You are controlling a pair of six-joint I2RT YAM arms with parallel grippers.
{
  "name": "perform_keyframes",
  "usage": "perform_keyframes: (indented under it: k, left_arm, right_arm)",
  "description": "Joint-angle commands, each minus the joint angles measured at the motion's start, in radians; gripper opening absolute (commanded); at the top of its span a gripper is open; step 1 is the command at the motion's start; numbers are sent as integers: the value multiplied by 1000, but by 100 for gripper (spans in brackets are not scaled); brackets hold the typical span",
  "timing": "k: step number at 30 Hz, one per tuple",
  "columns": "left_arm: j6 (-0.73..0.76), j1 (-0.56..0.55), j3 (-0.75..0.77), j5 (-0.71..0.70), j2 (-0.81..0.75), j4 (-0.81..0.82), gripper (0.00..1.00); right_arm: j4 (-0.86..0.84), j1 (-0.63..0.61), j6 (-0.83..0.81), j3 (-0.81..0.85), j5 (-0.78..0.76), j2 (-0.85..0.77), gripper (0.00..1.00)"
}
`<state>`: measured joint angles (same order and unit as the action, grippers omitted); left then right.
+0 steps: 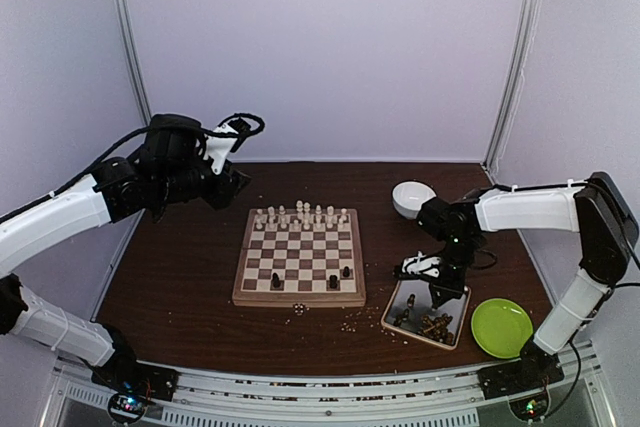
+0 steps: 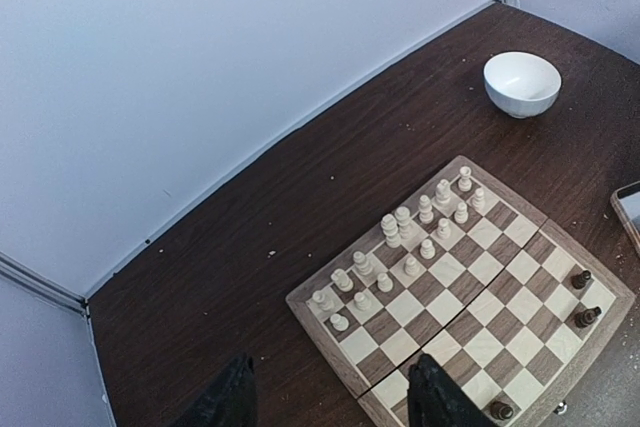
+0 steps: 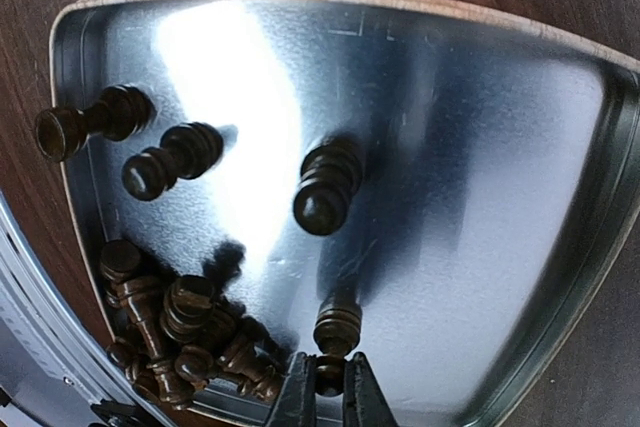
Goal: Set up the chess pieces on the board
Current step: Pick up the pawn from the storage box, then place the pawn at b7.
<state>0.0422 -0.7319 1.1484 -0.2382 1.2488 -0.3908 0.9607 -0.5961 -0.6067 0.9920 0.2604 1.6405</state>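
The board (image 1: 300, 259) lies mid-table, with cream chess pieces (image 1: 300, 215) filling its two far rows and three dark ones (image 1: 333, 281) standing near its front edge. More dark chess pieces (image 3: 170, 322) lie heaped and scattered in the metal tray (image 3: 480, 147). My right gripper (image 3: 330, 387) reaches down into that tray and is shut on the head of one dark piece (image 3: 338, 325), low over the tray floor. My left gripper (image 2: 330, 407) hovers open above the board's (image 2: 470, 337) far left corner, with nothing between its fingers (image 2: 225, 402).
A white bowl (image 1: 412, 197) stands behind the tray (image 1: 420, 336). To the tray's right, near the front edge, sits a green plate (image 1: 500, 327). Pale crumbs (image 1: 350, 322) dot the table in front of the board.
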Motion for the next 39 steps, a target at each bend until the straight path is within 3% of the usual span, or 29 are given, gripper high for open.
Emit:
perform_keyframes:
  k: [1, 15, 21, 31, 39]
  left_arm:
    - [-7, 6, 27, 15, -2, 18, 53]
    - [-9, 6, 27, 22, -12, 15, 53]
    - [-11, 6, 30, 31, -9, 12, 53]
    - [-8, 6, 27, -7, -36, 10, 53]
    - [-2, 6, 27, -12, -59, 9, 53]
  right_arm:
    - [8, -6, -4, 28, 5, 13, 0]
    - [68, -6, -4, 207, -34, 44, 0]
    - [135, -72, 8, 448, -30, 113, 0]
    - [239, -218, 42, 872, -5, 385, 0]
    - [287, -298, 47, 1051, -19, 546, 0]
